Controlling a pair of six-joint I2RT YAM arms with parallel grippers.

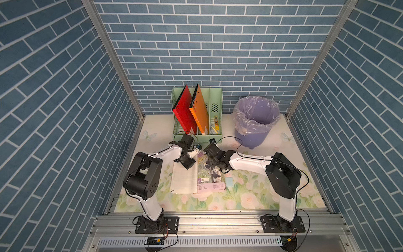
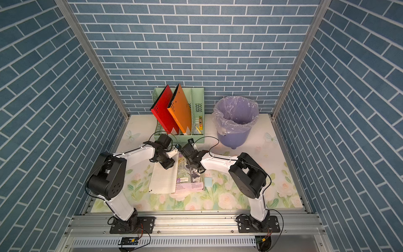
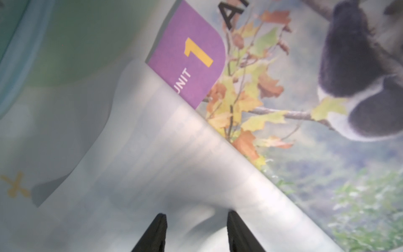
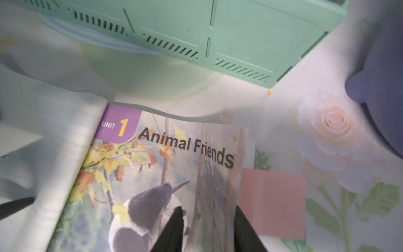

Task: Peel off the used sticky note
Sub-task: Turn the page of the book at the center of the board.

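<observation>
A square pink paper sticky note (image 4: 277,203) juts from the outer edge of the right page of the open picture book (image 4: 152,165) onto the floral tabletop (image 4: 331,122). The right end effector (image 4: 208,207), narrowly parted and holding nothing, is over that page edge just beside the note. The left end effector (image 3: 196,215), likewise narrow, is over the white left page.

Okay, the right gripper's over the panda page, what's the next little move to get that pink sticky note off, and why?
Probably close the right gripper on the page edge beside the pink sticky note. Its jaws stand apart over the panda page, with the note just beside one finger, not between them. The left gripper looks to be pinning the facing page.
</observation>
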